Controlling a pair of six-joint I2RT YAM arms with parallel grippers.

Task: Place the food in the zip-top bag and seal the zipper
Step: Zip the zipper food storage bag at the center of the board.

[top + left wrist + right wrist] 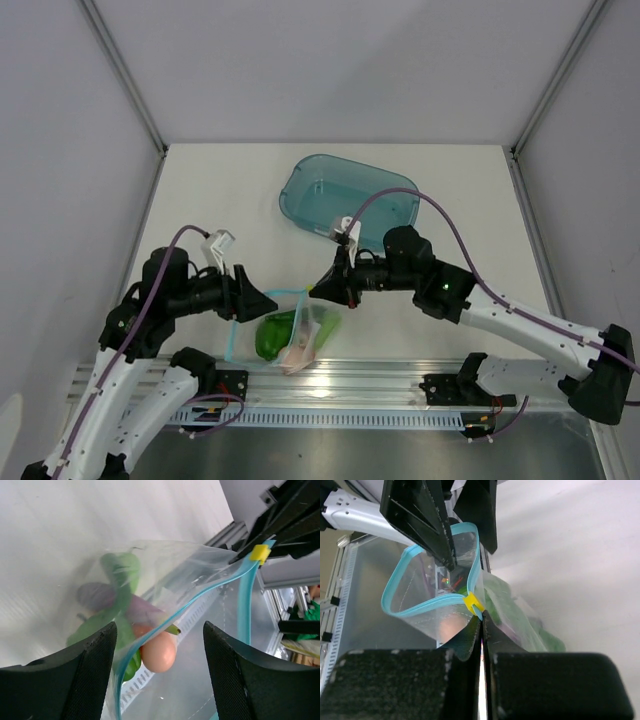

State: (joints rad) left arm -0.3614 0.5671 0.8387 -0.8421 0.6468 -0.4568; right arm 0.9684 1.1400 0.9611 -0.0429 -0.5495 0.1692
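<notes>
Food (158, 651) in bag (300, 335). Bag hangs between arms, bottom down by surface (220, 190).
Right fingers (325, 288) shut tight on bag corner, right at yellow slider (259, 553).
Left fingers (258, 298) wide, holding nothing, bag edge in gap between them.
Zipper (245, 600) runs sideways from right fingers toward left ones. Mouth gapes.
Slider likely must ride along strip toward left.

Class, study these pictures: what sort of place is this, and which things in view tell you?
Likely a robotics lab test cell: two robot arms bolted to a metal rail, plain white panels around the table, toy food in a zip-top bag.
</notes>
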